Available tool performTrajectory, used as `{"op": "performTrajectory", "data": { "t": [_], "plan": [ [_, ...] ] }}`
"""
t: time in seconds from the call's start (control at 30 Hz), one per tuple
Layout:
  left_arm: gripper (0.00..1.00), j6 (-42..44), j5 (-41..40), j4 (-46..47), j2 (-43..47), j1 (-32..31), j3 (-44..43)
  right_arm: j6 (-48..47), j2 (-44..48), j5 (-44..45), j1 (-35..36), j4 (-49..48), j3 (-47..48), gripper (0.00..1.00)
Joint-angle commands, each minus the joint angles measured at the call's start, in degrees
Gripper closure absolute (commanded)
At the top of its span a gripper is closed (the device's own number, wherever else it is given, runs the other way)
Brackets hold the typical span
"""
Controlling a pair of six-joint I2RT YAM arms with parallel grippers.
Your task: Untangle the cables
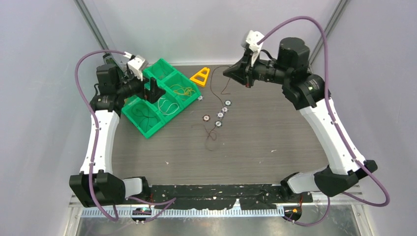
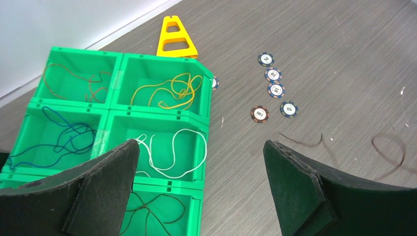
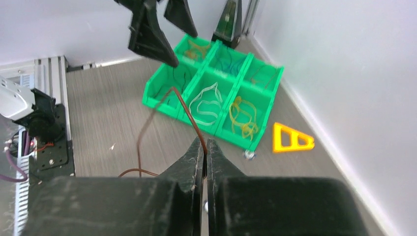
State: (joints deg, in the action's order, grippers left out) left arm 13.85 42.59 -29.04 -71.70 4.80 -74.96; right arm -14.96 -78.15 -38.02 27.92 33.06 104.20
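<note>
**Right arm lifts a strand.** The right gripper (image 3: 205,146) is clenched on a thin brown cable (image 3: 183,105), pinched at the very fingertips above the far side of the table (image 1: 275,137). The strand arcs out from between the closed jaws and trails down in a loose loop.

Across the table, the left gripper (image 2: 200,144) hovers with its jaws spread wide and nothing between them, over a green tray (image 2: 118,54) divided into compartments. The other cables lie there, one to a compartment:
- a white cable (image 2: 172,157), directly below the gap between the left fingers
- a yellow cable (image 2: 167,91), in the compartment beyond it
- a blue cable (image 2: 64,137) and an orange cable (image 2: 88,81), in the neighbouring column
- a dark cable (image 2: 152,209), in the nearest compartment in the wrist view

The rest of the brown cable hangs down towards the tabletop, near a short row of round chips (image 2: 275,90). A yellow triangle (image 2: 175,37) rests just beyond the tray's far corner.
</note>
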Motion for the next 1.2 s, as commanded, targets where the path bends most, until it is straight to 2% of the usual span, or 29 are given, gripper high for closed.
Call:
{"op": "performTrajectory", "data": {
  "t": [0.0, 0.13, 0.33, 0.47, 0.53, 0.6, 0.67, 0.8, 1.0, 1.17],
  "plan": [
    [0.0, 1.32, 3.78, 2.88, 1.94, -0.15, 2.15, 2.69, -2.96, 1.87, 0.02, -0.15, -4.7, 0.95],
    [0.01, 5.41, 6.12, -1.04, 2.2, -1.03, 4.29, 0.09, -7.42, 0.85, 0.03, 5.15, -9.63, 0.95],
    [0.0, 17.72, 8.05, -12.24, 3.13, -9.03, 9.11, -15.7, -14.43, 2.18, -0.02, 18.0, -16.71, 0.95],
    [0.0, 16.76, 8.69, -12.3, 2.89, -11.57, 12.08, -22.25, -16.35, 7.23, -0.09, 22.16, -23.91, 0.95],
    [0.0, 15.74, 9.75, -12.5, 2.11, -12.23, 12.58, -23.18, -17.33, 9.74, -0.19, 23.01, -25.31, 0.85],
    [0.0, 16.38, 10.02, -13.02, 1.59, -13.99, 13.27, -23.34, -18.61, 11.72, -0.42, 24.01, -25.1, 0.58],
    [0.01, 17.57, 7.77, -12.16, 1.24, -17.68, 14.11, -22.8, -19.71, 11.93, -1.46, 25.0, -24.08, 0.45],
    [0.0, 18.7, 0.71, -5.95, -1.23, -27.48, 15.11, -20.27, -21.58, 6.27, -7.21, 27.81, -19.85, 0.29],
    [0.0, 24.09, -1.74, -2.93, -12.53, -38.28, 7.2, -17.24, -23.7, 3.85, -15.42, 30.49, -16.16, 0.23],
    [0.03, 12.36, -0.89, 1.1, -24.11, -40.65, -2.08, -18.75, -23.51, 11.02, -18.55, 31.44, -21.91, 0.2]
  ]
}}
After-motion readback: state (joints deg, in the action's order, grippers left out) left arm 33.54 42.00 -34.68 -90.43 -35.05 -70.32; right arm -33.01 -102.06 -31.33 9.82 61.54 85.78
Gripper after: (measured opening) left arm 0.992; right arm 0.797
